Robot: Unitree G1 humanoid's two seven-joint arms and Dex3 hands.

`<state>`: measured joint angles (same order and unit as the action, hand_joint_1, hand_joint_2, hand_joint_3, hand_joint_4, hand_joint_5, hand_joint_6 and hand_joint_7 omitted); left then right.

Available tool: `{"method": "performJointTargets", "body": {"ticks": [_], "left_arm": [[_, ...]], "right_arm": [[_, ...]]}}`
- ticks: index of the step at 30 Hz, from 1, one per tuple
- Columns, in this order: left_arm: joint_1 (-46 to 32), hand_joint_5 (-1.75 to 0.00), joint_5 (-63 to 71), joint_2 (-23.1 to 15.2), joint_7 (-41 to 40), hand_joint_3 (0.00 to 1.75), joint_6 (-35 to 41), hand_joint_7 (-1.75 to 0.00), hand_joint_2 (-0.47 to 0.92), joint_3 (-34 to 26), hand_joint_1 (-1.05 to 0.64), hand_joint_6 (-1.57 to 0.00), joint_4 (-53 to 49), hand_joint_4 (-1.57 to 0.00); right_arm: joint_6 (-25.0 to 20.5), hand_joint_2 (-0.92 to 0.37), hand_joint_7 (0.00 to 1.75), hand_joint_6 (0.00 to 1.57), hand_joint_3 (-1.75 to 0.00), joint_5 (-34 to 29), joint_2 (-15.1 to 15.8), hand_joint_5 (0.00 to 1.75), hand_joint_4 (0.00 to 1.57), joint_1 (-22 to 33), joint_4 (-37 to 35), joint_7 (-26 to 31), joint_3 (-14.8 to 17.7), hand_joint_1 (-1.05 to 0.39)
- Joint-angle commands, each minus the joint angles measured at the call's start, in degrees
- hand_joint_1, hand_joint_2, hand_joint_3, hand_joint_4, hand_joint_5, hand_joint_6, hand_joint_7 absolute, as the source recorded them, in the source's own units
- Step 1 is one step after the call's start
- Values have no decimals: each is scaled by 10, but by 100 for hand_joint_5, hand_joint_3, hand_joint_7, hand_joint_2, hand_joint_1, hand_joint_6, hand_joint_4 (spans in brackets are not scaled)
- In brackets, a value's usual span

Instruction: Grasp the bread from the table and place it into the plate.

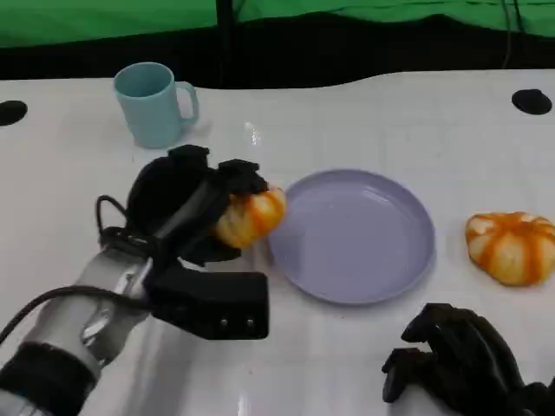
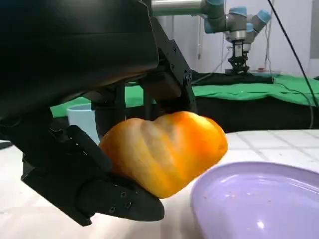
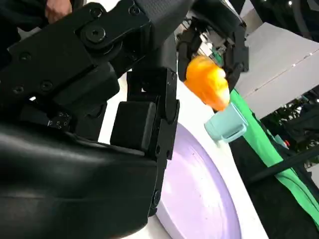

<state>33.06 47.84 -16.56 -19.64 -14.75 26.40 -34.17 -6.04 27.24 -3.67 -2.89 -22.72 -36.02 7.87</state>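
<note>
My left hand (image 1: 186, 212) grips an orange-and-white striped bread roll (image 1: 250, 217) just left of the lavender plate (image 1: 360, 238), above the table. In the left wrist view the roll (image 2: 164, 152) sits between black fingers (image 2: 119, 199), beside the plate's rim (image 2: 209, 194). The right wrist view shows the held roll (image 3: 208, 82) past my own right hand (image 3: 99, 124), with the plate (image 3: 199, 194) below. A second striped roll (image 1: 513, 247) lies on the table right of the plate. My right hand (image 1: 460, 364) rests at the front right with fingers curled and nothing in them.
A light blue mug (image 1: 154, 104) stands at the back left of the white table (image 1: 373, 121). Green cloth (image 1: 113, 17) lies beyond the table's far edge. Another robot arm (image 2: 234, 25) stands in the background of the left wrist view.
</note>
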Motion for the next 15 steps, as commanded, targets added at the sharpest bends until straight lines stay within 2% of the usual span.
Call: {"method": "performJointTargets", "body": {"ticks": [1, 3, 4, 5, 7, 10, 11, 12, 15], "left_arm": [[39, -175, -9, 21, -12, 58, -21, -153, 73, 9, -29, -70, -33, -82], [51, -175, -15, 33, -8, 67, -28, -126, 68, 11, -28, -81, -44, -83], [57, -175, -17, 40, -1, 70, -27, -119, 67, 14, -28, -83, -48, -83], [66, -175, -17, 49, 4, 72, -26, -118, 65, 18, -28, -85, -56, -84], [77, -175, -16, 59, 8, 76, -25, -126, 63, 23, -28, -83, -67, -85], [82, -175, -17, 61, 6, 77, -27, -128, 62, 25, -28, -82, -75, -85], [92, -175, -20, 76, 8, 79, -30, -125, 62, 29, -29, -82, -89, -86], [102, -175, -21, 90, 10, 84, -30, -111, 61, 34, -29, -86, -104, -87], [120, -175, -21, 111, 7, 93, -32, -115, 55, 42, -29, -86, -135, -88]], "right_arm": [[0, -71, 38, 157, 0, 3, 5, 74, 157, 6, 6, -2, 2, -105], [-1, -71, 38, 157, 0, 4, 5, 74, 157, 7, 9, -2, 2, -105], [-2, -71, 38, 157, 0, 4, 5, 74, 157, 9, 10, -2, 2, -105], [0, -71, 38, 157, 0, 4, 5, 74, 157, 10, 10, -3, 1, -105], [3, -72, 37, 157, 0, 3, 6, 74, 157, 10, 9, -4, 1, -104], [4, -72, 37, 157, 0, 3, 6, 74, 157, 10, 9, -4, 0, -104], [5, -72, 37, 157, 0, 2, 6, 74, 157, 13, 12, -4, -1, -104], [2, -72, 37, 157, -1, 3, 6, 74, 157, 15, 14, -4, -1, -105], [-4, -72, 37, 157, 0, 7, 8, 74, 157, 16, 17, -5, 0, -104]]}}
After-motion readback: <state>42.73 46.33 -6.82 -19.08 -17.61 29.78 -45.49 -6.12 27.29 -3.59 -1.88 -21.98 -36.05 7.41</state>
